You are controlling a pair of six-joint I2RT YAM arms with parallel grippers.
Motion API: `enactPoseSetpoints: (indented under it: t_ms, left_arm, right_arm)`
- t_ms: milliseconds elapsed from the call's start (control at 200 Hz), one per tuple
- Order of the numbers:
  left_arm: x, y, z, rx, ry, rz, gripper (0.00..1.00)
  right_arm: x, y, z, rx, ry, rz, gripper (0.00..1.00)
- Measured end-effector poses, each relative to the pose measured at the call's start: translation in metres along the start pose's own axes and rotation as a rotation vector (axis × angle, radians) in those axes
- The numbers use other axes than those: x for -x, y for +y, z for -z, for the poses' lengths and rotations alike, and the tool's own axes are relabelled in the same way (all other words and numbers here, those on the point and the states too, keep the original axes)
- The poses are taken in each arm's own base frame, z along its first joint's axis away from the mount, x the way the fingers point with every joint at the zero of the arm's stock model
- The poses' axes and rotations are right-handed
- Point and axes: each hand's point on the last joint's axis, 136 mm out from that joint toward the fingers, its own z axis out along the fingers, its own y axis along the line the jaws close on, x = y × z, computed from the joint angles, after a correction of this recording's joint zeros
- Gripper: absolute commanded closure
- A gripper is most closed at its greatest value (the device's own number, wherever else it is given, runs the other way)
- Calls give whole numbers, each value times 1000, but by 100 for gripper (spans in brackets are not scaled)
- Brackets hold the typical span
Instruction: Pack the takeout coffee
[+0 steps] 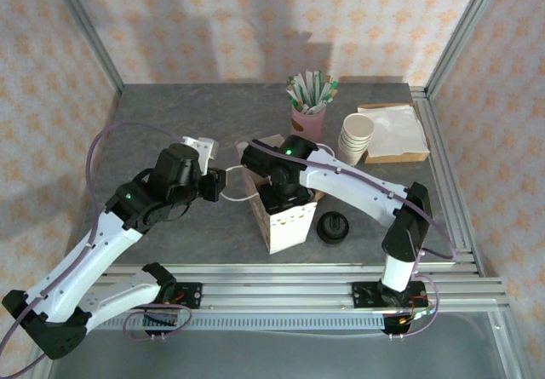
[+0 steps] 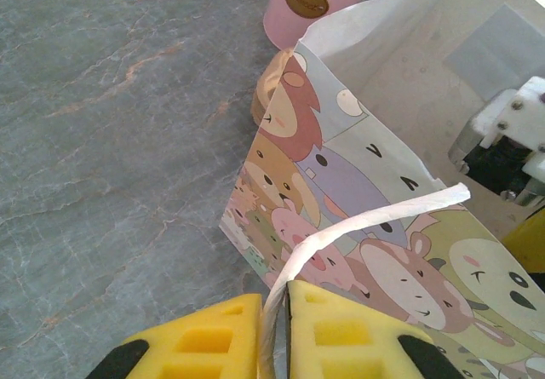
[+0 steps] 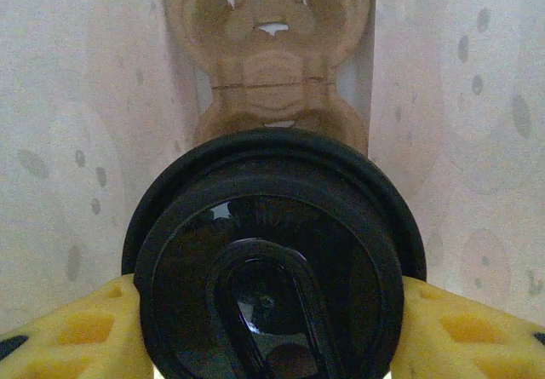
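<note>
Takeout coffee, one, apparently inside one bag.

1. A grey, marble-veined surface spreads across the top view, with pale veins running through it.
2. A paper bag printed with cartoon animals stands upright near the middle of the surface, its mouth open.
3. A black lid piece lies just right of the bag.
4. A pink cup holding wrapped sticks stands towards the back.
5. A stack of cream cups stands to its right, just beside a brown tray carrying white napkins.
</note>
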Motion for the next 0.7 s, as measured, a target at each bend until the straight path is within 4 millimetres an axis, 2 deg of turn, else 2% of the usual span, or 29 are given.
enactPoseSetpoints:
  t_ms: [701]
  left_arm:
    - [-1, -3, -1, -16, 9, 0, 90]
  right_arm:
    - [0, 1, -23, 18, 17, -13, 44]
